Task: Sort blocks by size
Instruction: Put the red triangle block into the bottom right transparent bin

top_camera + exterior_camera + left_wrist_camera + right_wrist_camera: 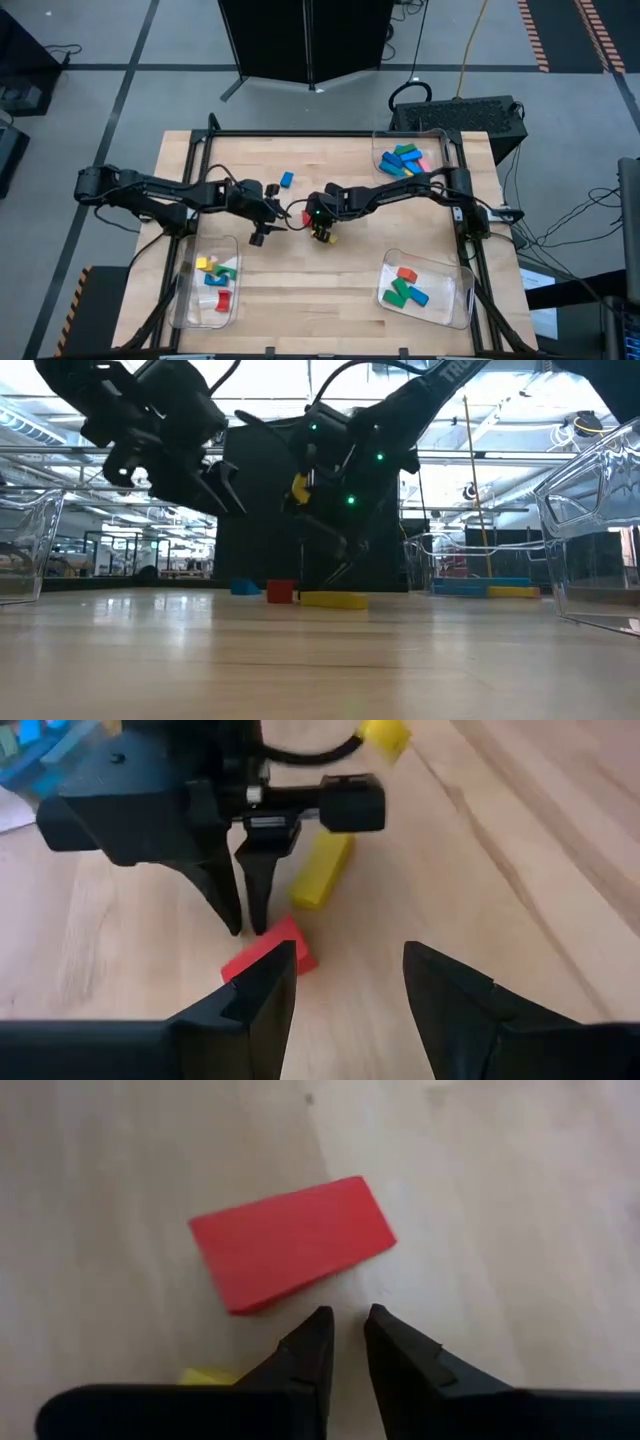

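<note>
Your right pincer point(343, 1342) hangs near the middle of the desk point(330, 290) with its fingers nearly together and nothing between them, tips pointing down just beside a red block point(290, 1243). A yellow block point(322, 869) lies flat on the wood close to the red one. Your left pincer point(345, 985) faces it from close by, fingers apart and empty, raised above the surface. A blue block point(287, 180) sits loose toward the far edge. A clear tray at the far right corner point(438, 136) holds blue, green and pink blocks, one at the near right corner point(455, 300) holds green, red and blue ones, and one at the near left corner point(190, 300) holds yellow, green, blue and red ones.
</note>
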Controlling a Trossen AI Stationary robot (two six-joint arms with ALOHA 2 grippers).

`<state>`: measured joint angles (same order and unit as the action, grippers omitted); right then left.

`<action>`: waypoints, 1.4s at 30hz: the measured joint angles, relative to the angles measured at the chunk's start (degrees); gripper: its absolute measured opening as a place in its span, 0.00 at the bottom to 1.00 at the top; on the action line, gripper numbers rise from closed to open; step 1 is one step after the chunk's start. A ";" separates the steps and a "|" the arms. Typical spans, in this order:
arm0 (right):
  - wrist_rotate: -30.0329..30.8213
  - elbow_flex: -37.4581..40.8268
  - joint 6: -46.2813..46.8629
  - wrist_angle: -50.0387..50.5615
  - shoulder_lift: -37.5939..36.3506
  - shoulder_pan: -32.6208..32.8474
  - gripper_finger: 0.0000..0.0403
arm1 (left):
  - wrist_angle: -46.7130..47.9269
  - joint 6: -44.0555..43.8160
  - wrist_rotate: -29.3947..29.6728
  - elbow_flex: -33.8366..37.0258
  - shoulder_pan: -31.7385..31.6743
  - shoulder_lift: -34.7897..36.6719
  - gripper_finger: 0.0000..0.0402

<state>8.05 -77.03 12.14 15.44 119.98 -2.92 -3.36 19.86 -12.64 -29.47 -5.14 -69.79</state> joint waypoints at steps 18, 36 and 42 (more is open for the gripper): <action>3.30 0.01 -14.23 2.54 -7.25 3.77 0.13 | -5.06 6.49 3.27 0.00 0.08 -8.80 0.47; 1.33 2.52 -8.30 12.70 -14.07 1.01 0.13 | 7.37 15.16 6.17 -14.47 -0.11 -21.94 0.47; 0.83 4.61 -8.07 11.88 -14.08 0.96 0.13 | 12.60 18.45 6.11 -17.87 -0.37 -22.96 0.47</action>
<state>8.88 -72.42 4.07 27.31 105.90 -1.96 9.24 38.30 -6.53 -47.34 -5.51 -92.75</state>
